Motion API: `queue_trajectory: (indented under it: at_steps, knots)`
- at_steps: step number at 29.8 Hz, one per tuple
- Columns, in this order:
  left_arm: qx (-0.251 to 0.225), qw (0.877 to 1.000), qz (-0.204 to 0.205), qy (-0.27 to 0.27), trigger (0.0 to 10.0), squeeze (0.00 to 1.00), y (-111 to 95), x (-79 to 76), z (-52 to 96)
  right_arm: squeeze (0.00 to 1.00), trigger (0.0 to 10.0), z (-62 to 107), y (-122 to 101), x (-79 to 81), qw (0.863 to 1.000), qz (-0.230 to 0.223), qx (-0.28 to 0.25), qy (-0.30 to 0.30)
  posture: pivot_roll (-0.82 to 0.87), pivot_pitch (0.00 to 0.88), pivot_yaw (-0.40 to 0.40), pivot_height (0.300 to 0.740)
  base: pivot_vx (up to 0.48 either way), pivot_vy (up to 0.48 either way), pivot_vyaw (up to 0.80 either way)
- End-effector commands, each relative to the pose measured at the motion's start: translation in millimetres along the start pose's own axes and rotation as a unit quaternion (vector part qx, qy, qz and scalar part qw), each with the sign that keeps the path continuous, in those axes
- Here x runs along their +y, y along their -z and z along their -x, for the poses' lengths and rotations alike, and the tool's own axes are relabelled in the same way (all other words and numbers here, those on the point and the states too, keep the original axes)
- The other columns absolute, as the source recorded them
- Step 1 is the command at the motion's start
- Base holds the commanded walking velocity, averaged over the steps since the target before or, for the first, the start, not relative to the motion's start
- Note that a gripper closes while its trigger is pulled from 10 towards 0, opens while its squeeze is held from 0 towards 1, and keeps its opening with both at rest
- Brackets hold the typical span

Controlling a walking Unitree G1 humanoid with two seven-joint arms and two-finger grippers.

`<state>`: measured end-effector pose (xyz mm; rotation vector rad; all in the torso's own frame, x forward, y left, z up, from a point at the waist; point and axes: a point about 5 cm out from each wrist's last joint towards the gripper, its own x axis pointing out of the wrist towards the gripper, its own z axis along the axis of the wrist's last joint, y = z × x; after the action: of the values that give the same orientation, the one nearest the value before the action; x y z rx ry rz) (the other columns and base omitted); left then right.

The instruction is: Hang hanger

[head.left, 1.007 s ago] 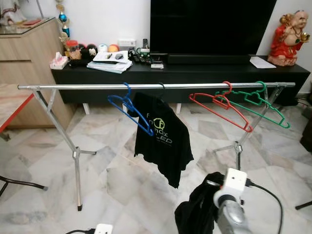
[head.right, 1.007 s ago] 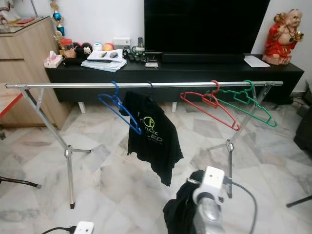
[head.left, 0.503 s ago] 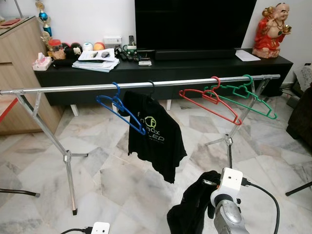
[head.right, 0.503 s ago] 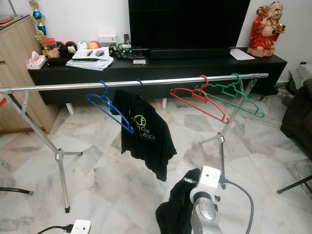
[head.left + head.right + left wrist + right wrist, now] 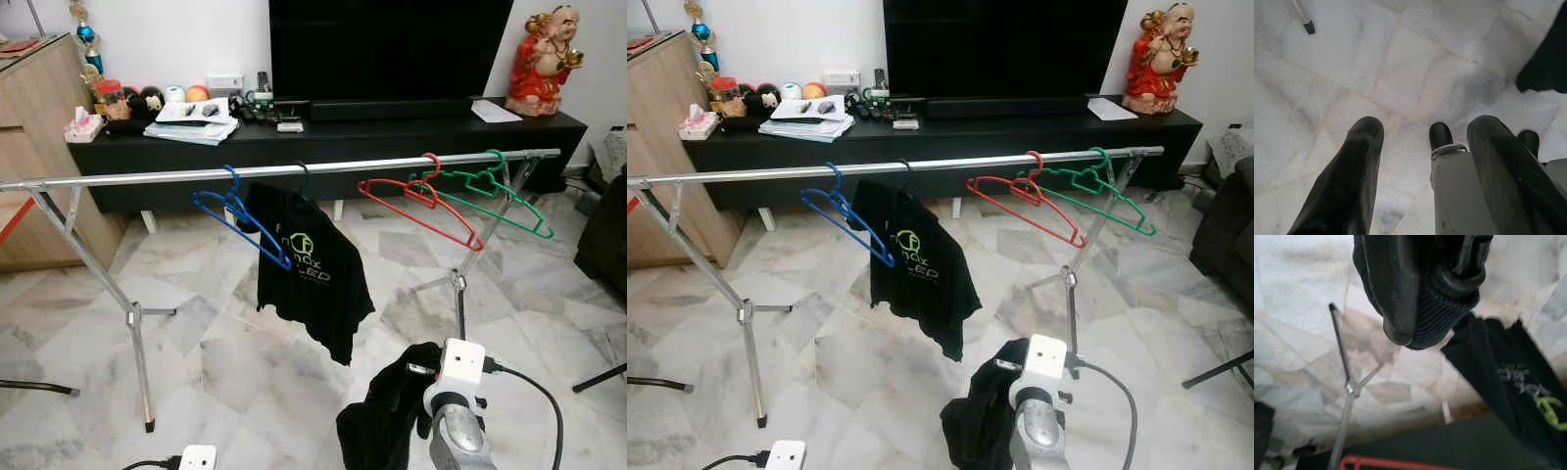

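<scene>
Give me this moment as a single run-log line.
right pincer: shut on black garment, low before rail | left pincer: open, idle over floor | rail: blue, red, green hangers, black T-shirt

Rail: a silver clothes rail [image 5: 176, 176] runs across the room on splayed legs.
On the rail: a blue hanger [image 5: 240, 215], a black T-shirt [image 5: 312, 279] with a green logo, a red hanger [image 5: 421, 208], and a green hanger [image 5: 495, 194].
Right arm: low in front, its white wrist camera [image 5: 464, 366] beside a bundle of dark cloth [image 5: 384, 426].
Behind: a black TV console [image 5: 392, 142] with a red figurine [image 5: 546, 54].
Floor: marble tiles [image 5: 245, 362].
</scene>
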<state>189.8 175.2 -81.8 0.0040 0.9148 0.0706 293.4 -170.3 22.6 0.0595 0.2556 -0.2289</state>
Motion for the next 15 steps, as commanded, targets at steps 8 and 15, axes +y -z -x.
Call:
queue_trajectory:
  at_steps: [8, 15]
  knots:
    - [-0.034, 0.999, 0.024, -0.028, 10.0, 0.00, -2.7, 4.2, 1.3, 0.00, 10.0, 0.1, -11.8, 0.8, 0.999, 0.015, -0.041, -0.001, 0.00, 0.000, 0.033, 0.740, 0.000, 0.000, 0.00]
    - [-0.121, 0.992, 0.015, -0.031, 10.0, 0.00, -15.6, 3.0, 4.9, 0.00, 10.0, 2.8, -5.6, -2.9, 0.999, 0.021, -0.035, 0.000, 0.02, 0.007, 0.029, 0.740, 0.000, 0.000, 0.00]
